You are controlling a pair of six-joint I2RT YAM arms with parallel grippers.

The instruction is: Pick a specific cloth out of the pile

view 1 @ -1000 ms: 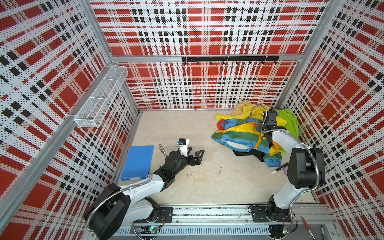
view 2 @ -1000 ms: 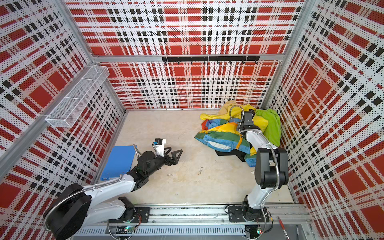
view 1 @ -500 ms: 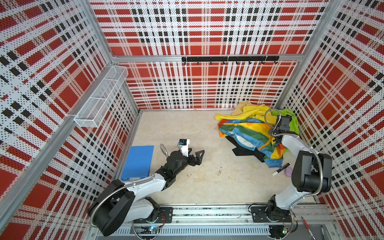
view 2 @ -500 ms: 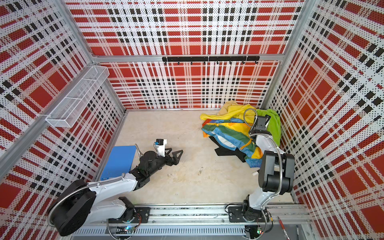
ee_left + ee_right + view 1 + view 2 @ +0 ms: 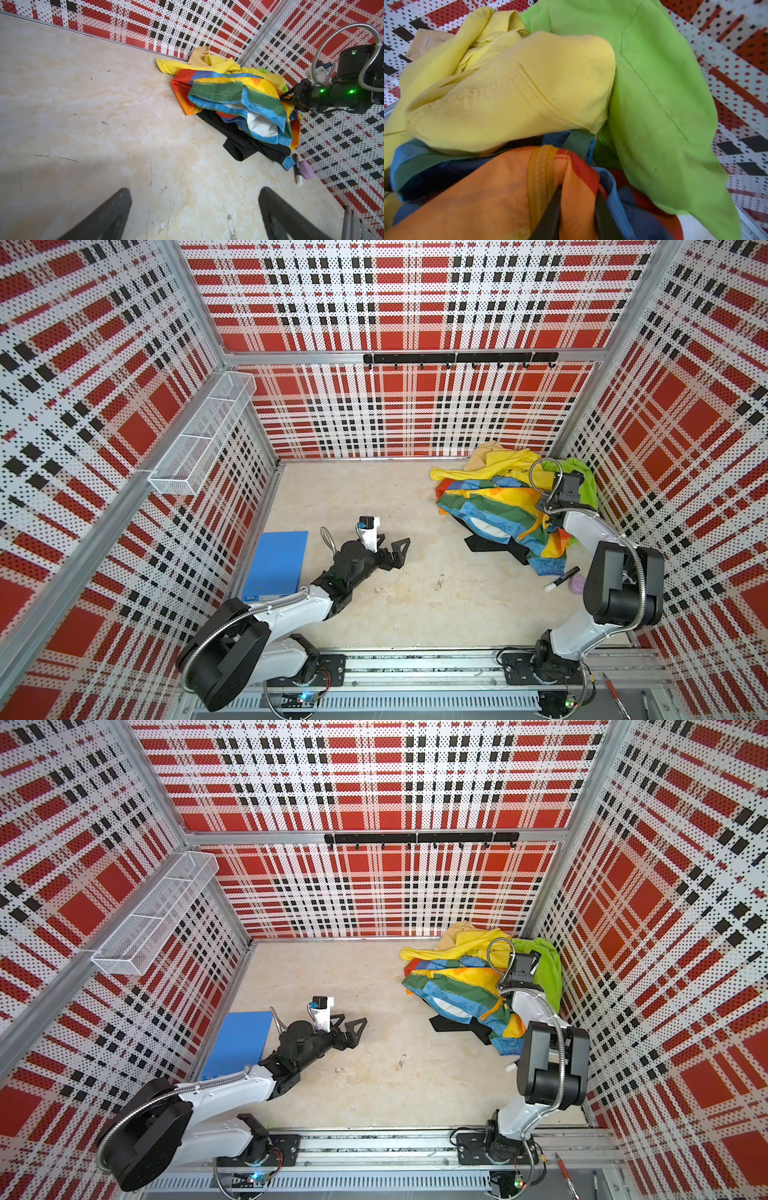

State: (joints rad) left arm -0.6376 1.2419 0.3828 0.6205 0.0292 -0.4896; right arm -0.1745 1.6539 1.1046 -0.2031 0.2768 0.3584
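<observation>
Black matte fabric, the cloth (image 5: 494, 546), lies flat on the table (image 5: 374, 497) at the near edge of the pile (image 5: 505, 485), at the right of both top views. Most of it is covered by the rainbow-patched sheet (image 5: 486, 506); only a dark strip shows beyond the sheet's near hem, and neither gripper touches it. The pile sits in the far right corner of the enclosure, with the yellow garment (image 5: 508, 93) and the lime green fabric (image 5: 654, 93) at the back and a tan piece (image 5: 484, 452) against the rear wall. The right gripper (image 5: 579, 193) is over the right side of the pile, its jaws almost together and pinching a fold of the rainbow-patched sheet; orange and red fabric fills the narrow gap between the fingers (image 5: 552, 216). The left gripper (image 5: 392, 545) is low over bare table near the centre, well apart from the pile, with its jaws spread wide and nothing between them. A blue board (image 5: 276, 566) lies beside the left arm. A marker (image 5: 562, 579) and a small purple object (image 5: 577, 584) lie just beside the near end of the pile.
</observation>
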